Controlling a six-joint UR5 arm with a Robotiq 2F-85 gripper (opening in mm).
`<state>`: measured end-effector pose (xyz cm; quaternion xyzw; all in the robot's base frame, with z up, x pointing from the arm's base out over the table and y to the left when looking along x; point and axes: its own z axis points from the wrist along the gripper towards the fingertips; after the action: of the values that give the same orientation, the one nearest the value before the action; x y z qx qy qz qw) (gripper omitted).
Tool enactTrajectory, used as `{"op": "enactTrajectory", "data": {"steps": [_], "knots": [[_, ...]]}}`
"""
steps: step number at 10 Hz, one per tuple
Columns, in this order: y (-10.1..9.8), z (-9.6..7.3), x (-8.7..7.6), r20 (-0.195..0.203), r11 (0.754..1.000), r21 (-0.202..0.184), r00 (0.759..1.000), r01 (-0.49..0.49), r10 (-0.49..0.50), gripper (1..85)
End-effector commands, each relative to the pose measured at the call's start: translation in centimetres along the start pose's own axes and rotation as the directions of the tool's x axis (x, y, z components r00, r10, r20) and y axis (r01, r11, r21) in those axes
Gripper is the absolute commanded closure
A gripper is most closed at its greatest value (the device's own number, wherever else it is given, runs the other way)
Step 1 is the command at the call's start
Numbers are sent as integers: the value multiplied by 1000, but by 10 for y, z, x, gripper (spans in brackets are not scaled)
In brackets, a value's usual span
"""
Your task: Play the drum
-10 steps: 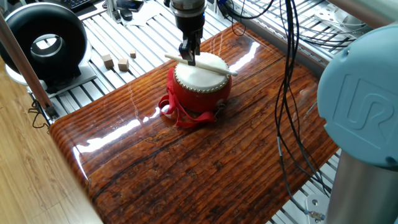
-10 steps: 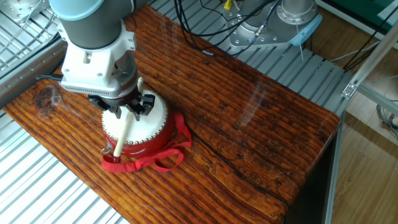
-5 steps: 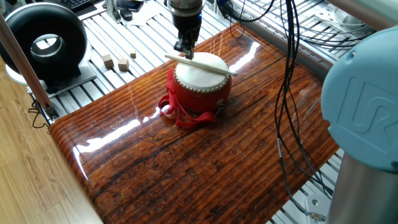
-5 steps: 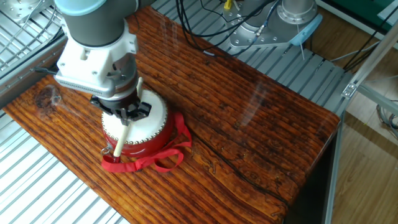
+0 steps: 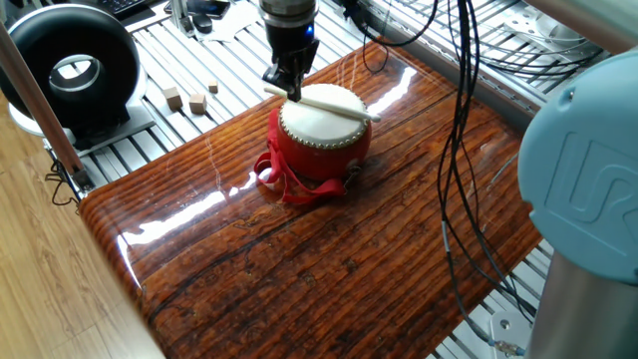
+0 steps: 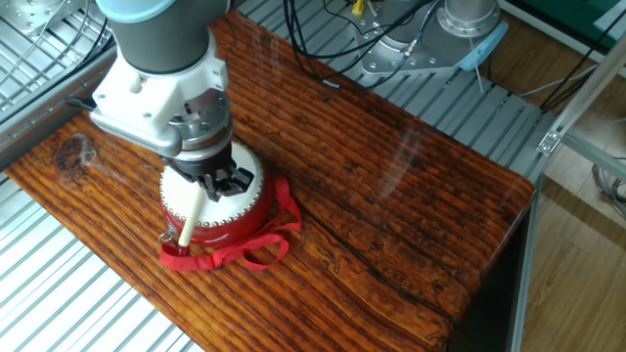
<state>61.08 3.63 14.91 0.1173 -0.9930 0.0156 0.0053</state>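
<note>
1 drum (image 5: 321, 135) sits toward the far side of the wooden table (image 5: 329, 259), with 1 pale stick (image 5: 324, 103) lying across its skin. 1 gripper (image 5: 282, 83) hangs over the stick's end; its fingers are clenched. 3 small wooden blocks (image 5: 191, 98) and 1 black ring device (image 5: 72, 68) lie off the board's edge, and the near half of the table is bare wood.

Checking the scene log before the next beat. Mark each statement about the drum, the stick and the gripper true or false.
1. A pale stick lies across the drum. True.
2. The drum skin is black. False: cream-white.
3. The gripper hangs over the stick's end by the drum's rim. True.
4. The drum stands on the metal slats. False: on the wooden board.
5. Red ribbon trails from the drum's base. True.
</note>
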Motion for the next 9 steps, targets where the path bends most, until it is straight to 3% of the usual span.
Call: {"op": "enactTrajectory", "data": {"steps": [1,3,6,8,9], "knots": [[5,-2,-4,16,1000,-8,1000,-20,20,847],[12,-1,-9,29,999,-39,999,-27,28,847],[11,0,-19,48,996,-43,995,-80,82,847],[-6,9,-37,62,995,2,993,-98,97,847],[-5,12,-37,47,995,-11,994,-97,98,847]]}}
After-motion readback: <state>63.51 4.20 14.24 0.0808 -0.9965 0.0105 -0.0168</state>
